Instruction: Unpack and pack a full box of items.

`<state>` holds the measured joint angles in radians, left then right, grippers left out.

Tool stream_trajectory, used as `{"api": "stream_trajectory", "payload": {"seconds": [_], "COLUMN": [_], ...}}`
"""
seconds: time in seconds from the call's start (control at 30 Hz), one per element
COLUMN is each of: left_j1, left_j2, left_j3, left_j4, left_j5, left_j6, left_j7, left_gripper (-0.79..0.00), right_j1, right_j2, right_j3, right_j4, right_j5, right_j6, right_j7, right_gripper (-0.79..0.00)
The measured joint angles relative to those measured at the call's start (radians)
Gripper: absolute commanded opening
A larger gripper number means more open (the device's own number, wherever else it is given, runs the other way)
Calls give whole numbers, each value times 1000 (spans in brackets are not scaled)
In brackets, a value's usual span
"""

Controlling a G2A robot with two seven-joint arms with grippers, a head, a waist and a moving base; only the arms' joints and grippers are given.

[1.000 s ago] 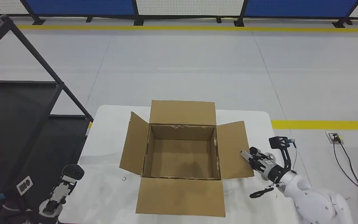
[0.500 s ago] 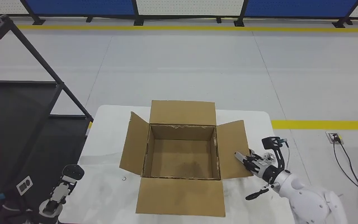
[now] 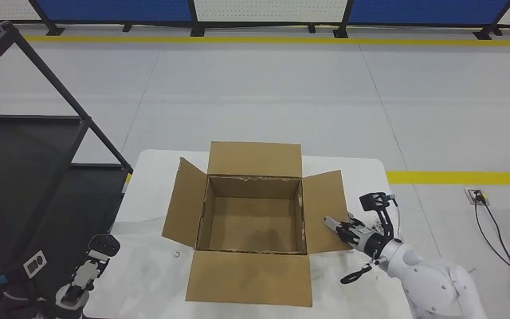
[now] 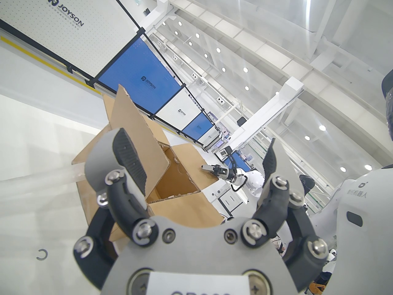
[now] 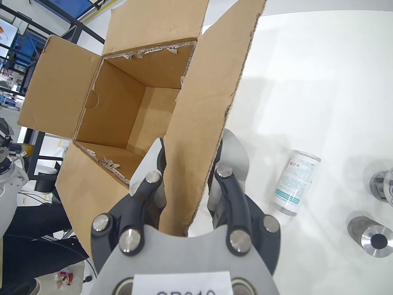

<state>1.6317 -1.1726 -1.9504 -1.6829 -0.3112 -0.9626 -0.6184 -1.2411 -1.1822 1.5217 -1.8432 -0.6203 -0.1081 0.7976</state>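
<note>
- At the far left of the top view, beside the white surface (image 3: pixel 151 199), stands a black metal frame (image 3: pixel 48 159)
- The left pincer (image 4: pixel 196 145) is held raised off the surface's left front corner, well apart from the box; its two fingers are spread wide with nothing between them
- A small open metal ring (image 3: pixel 176 254) lies flat on the surface, just off the box's left front corner
- The cardboard box (image 3: pixel 251 223) sits upright in the middle of the surface with all four flaps folded outward and its bare brown floor showing
- The right pincer (image 3: pixel 331 223) is at the box's right side, partly open around the right flap (image 5: pixel 215 78), one finger on each side of the cardboard, not clamped on it
- A small white bottle (image 5: pixel 294 182) with a printed label lies on its side on the surface, just beside the right pincer, outside the box
- Two shiny metal cylinders (image 5: pixel 368 234) sit on the surface near the bottle, not touching it
</note>
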Motion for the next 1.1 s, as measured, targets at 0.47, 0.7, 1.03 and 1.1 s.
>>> {"api": "stream_trajectory", "payload": {"seconds": [0.47,0.7,1.03,1.1], "left_j1": [0,0,0,0], "left_j2": [0,0,0,0], "left_j3": [0,0,0,0], "left_j4": [0,0,0,0], "left_j5": [0,0,0,0], "left_j6": [0,0,0,0], "left_j7": [0,0,0,0], "left_gripper": [0,0,0,0], "right_j1": [-140,-299,-377,-377], "right_j2": [17,33,46,46], "right_j3": [114,211,248,248], "right_j4": [-148,-213,-181,-182], "right_j5": [-66,-122,-92,-93], "right_j6": [44,-124,-250,-249], "right_j7": [-81,-96,-35,-36], "right_gripper": [0,0,0,0]}}
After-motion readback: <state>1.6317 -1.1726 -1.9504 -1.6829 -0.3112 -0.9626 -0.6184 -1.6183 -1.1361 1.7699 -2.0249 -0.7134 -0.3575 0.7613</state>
